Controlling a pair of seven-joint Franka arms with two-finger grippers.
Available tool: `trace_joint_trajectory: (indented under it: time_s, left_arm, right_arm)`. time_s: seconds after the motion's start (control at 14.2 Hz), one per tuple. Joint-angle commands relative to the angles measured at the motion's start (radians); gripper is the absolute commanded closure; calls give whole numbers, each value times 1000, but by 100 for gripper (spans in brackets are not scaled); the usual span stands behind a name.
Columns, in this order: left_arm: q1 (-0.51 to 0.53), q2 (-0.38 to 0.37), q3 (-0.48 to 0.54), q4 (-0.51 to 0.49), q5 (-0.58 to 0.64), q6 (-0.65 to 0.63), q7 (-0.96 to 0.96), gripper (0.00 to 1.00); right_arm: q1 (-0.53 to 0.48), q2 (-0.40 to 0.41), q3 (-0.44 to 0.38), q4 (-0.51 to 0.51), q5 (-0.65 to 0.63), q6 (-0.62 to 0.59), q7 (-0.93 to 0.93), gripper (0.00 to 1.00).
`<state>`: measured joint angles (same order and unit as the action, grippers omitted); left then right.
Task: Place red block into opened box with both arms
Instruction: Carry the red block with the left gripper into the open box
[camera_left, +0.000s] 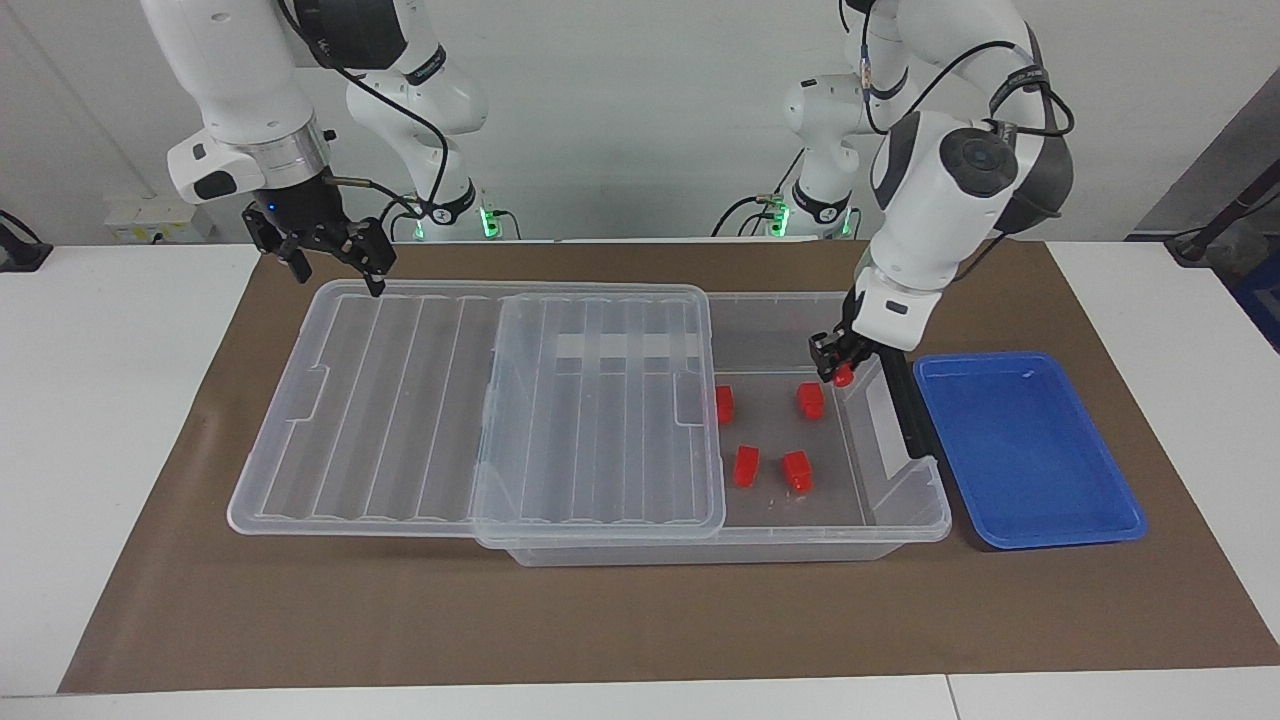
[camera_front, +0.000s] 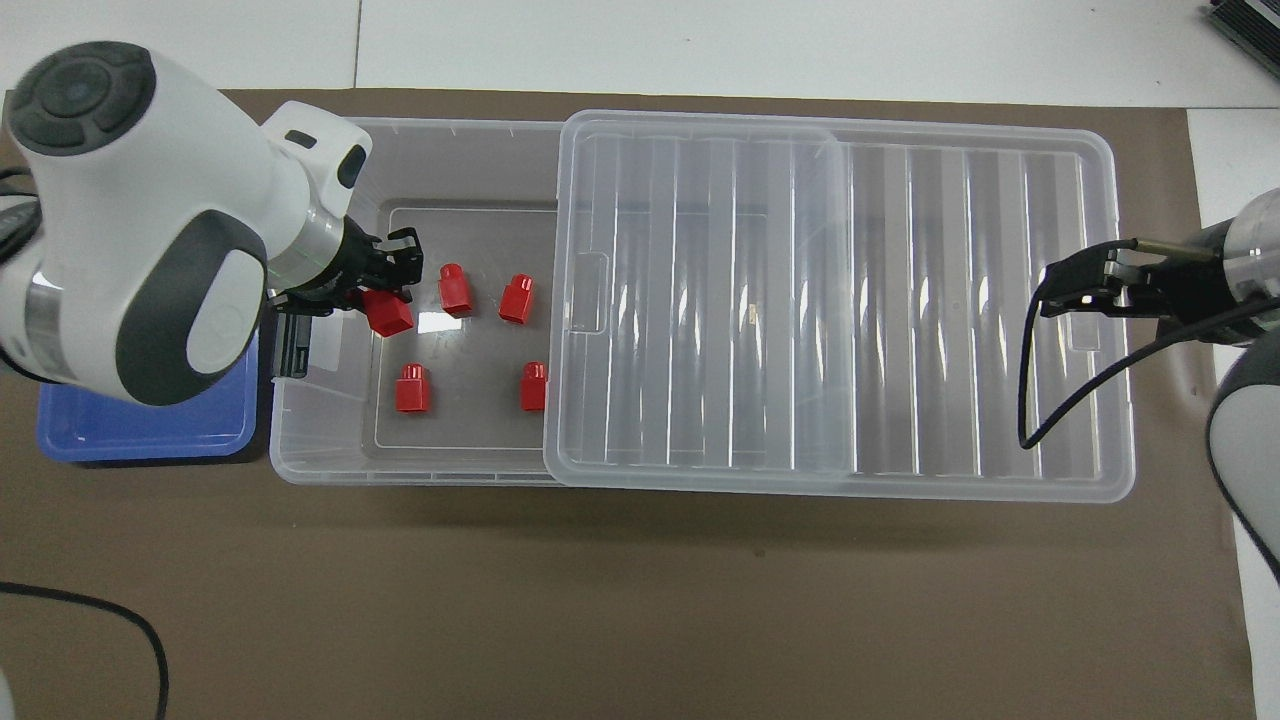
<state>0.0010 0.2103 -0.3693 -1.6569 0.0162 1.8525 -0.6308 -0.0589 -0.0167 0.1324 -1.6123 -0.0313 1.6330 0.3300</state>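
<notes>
No text, label, brand or number can be read anywhere here. The dark bands on the arms (camera_left: 1010, 78) carry lettering (too small to make out).

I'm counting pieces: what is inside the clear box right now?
Four red blocks lie on the floor of the box; one is partly under the lid. Anything farther under the ribbed lid can't be ruled out.
</notes>
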Motion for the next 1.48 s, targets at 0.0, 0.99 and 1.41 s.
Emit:
trace_joint_trajectory:
  time_s: [0.0, 0.99, 1.41]
  left_arm:
    - [-7, -92, -2, -189, 28, 129, -20, 100]
    - [-42, 101, -25, -376, 283, 562, -193, 100]
    - [-35, 121, -25, -385, 311, 591, -190, 100]
  right_arm:
    - [-16, -19, 7, -12, 18, -10, 4, 0]
    - [-7, -22, 9, -12, 19, -41, -180, 0]
    - [-7, -22, 7, -12, 19, -39, -178, 0]
